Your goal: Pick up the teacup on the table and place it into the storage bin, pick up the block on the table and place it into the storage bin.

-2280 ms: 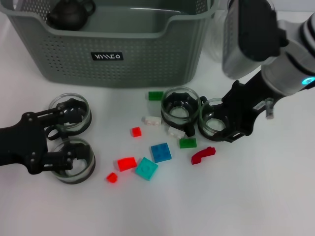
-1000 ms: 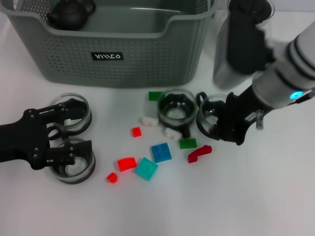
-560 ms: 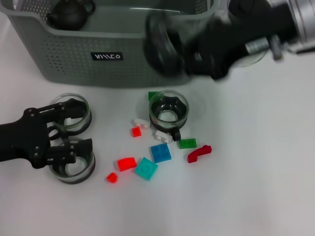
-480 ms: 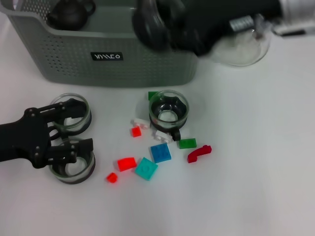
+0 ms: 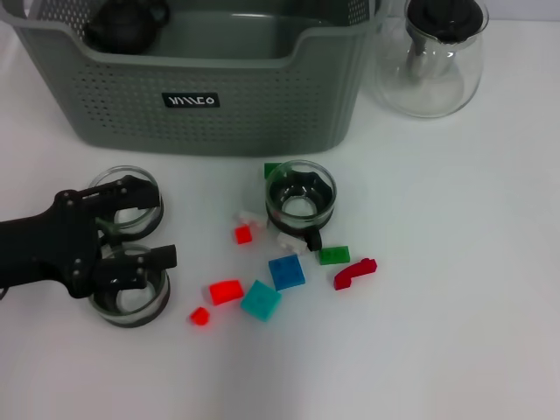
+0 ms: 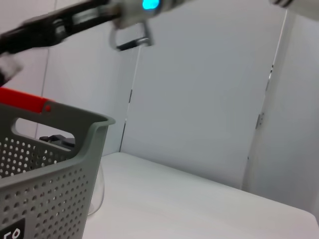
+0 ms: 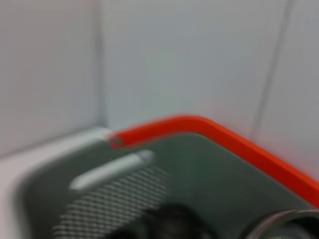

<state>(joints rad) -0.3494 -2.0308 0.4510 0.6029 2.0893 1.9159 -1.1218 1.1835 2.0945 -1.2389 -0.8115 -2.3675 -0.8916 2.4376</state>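
Note:
Three glass teacups stand on the table: one (image 5: pixel 300 194) in the middle among the blocks and two at the left (image 5: pixel 127 199) (image 5: pixel 131 287). My left gripper (image 5: pixel 140 225) lies open at the left, one finger over each left cup. Loose blocks lie around the middle cup, among them blue (image 5: pixel 286 271), teal (image 5: pixel 261 299) and red (image 5: pixel 226 290). The grey-green storage bin (image 5: pixel 210 101) stands behind. My right gripper is out of the head view. Its wrist view looks into the bin (image 7: pixel 149 199), and a teacup's glass rim (image 7: pixel 281 224) held in it shows close by.
A dark teapot (image 5: pixel 122 22) sits in the bin's far left corner. A clear glass pot with a black lid (image 5: pixel 435 52) stands right of the bin. The bin's far rim is orange-red (image 7: pixel 209 132). The right arm (image 6: pixel 124 12) passes above the bin in the left wrist view.
My right gripper closed on the teacup right of the middle one, lifted it, swung it over the bin and left the head view. My left gripper edged slightly right.

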